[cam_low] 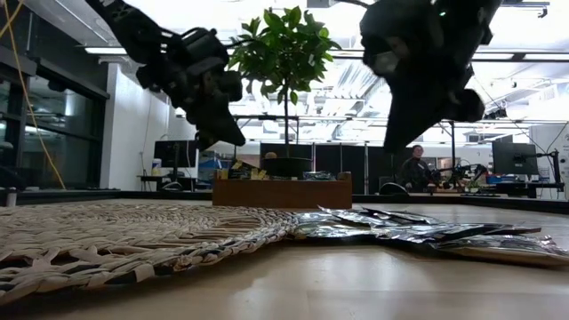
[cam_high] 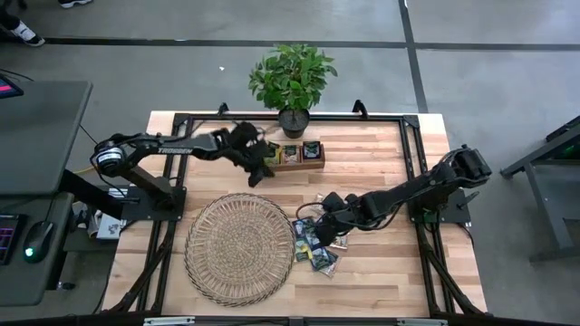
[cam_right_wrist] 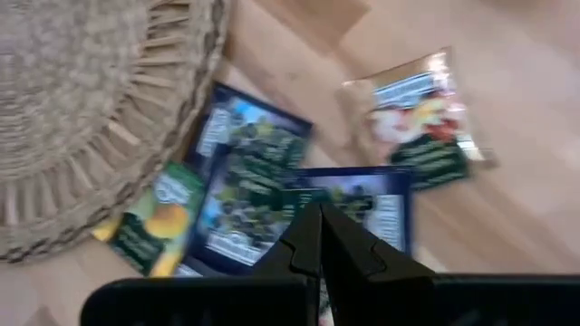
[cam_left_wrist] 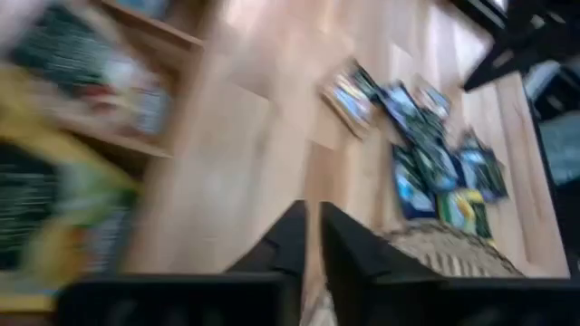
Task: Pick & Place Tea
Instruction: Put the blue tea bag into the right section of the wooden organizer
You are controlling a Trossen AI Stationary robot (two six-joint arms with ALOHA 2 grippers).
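Left gripper (cam_high: pixel 256 177), fingers nearly pressed together and holding nothing, hangs beside the wooden tray (cam_high: pixel 299 154). Right gripper (cam_high: pixel 319 220), pressed together, hovers over the tea sachets (cam_high: pixel 315 249) beside the wicker mat (cam_high: pixel 238 247).

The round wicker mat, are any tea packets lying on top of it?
No, the wicker mat is bare; the tea packets lie on the table beside it.

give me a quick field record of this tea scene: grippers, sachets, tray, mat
left gripper: raised beside the wooden tray, fingers nearly together, nothing seen between them
right gripper: shut, low over the loose pile, holding nothing
tea sachets: loose pile on the table just right of the mat
wooden tray: near the plant, already holds some sachets
wicker mat: round, front, left of centre, nothing on it
potted plant: back edge of the table
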